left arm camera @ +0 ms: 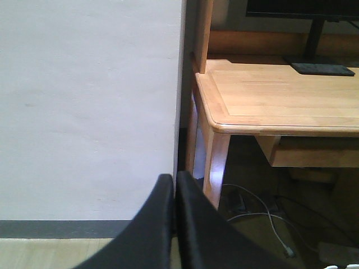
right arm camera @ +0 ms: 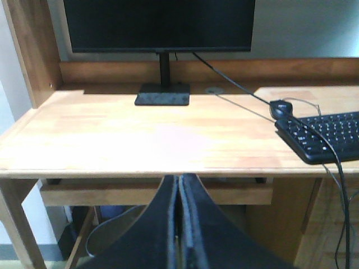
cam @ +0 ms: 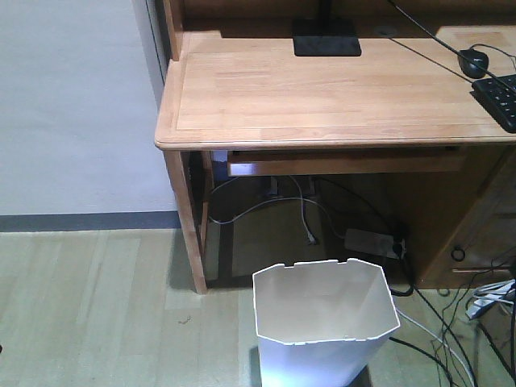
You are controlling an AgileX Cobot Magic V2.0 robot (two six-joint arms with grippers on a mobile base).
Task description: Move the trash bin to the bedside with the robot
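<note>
The white trash bin (cam: pixel 322 310) stands upright on the wooden floor at the bottom centre of the front view, just in front of the desk's right underside. Its many-sided rim is open and the cream inside shows nothing in it. Part of its rim shows in the left wrist view, at the bottom right corner. My left gripper (left arm camera: pixel 175 178) is shut and empty, facing the white wall beside the desk corner. My right gripper (right arm camera: pixel 180 179) is shut and empty, facing the desk's front edge. No arm shows in the front view. The bed is out of view.
A light wooden desk (cam: pixel 322 89) carries a monitor stand (cam: pixel 326 38), a mouse (cam: pixel 474 60) and a keyboard (cam: pixel 501 97). Its left leg (cam: pixel 187 218) stands left of the bin. A power strip (cam: pixel 371 240) and loose cables (cam: pixel 451 339) lie on the floor behind and right of the bin. A white wall (cam: pixel 72 105) is at left.
</note>
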